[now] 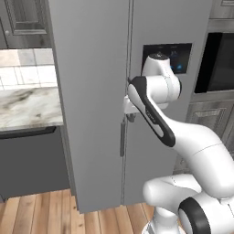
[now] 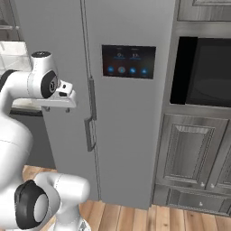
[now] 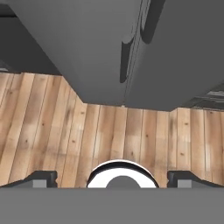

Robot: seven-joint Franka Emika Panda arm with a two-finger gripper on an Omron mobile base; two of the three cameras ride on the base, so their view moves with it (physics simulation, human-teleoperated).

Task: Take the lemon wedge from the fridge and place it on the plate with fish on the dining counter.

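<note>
The lemon wedge is not out yet. It must be inside the fridge (image 1: 100,91), and both tall grey doors are shut, so nothing inside can be seen. The fridge has two grey bar handles (image 2: 90,119) next to each other, near the crack where the doors meet. The right door has a dark panel (image 2: 128,61) with small blue lights.

The white arm (image 1: 155,114) is up in front of the fridge, near the handles. Its tool (image 2: 57,108) hangs at about the height of the handles, on the left door's side, and points down. In the hand view the two dark fingertips (image 3: 41,178) are far apart, with the robot's round white base and the wooden floor (image 3: 131,131) between them. The tool is spread wide and holds nothing. It is close to the handles, but it does not touch them.

This looks like the very first step: getting the fridge open. Next, the tool probably needs to turn toward a handle, slip its fingers around the bar, squeeze, and pull the door out. Which door hides the wedge cannot be told from here.

Around the fridge, there is a marble worktop (image 1: 27,107) with white tiles on the left. On the right are a dark oven (image 2: 203,74) and grey cabinets (image 2: 194,153).
</note>
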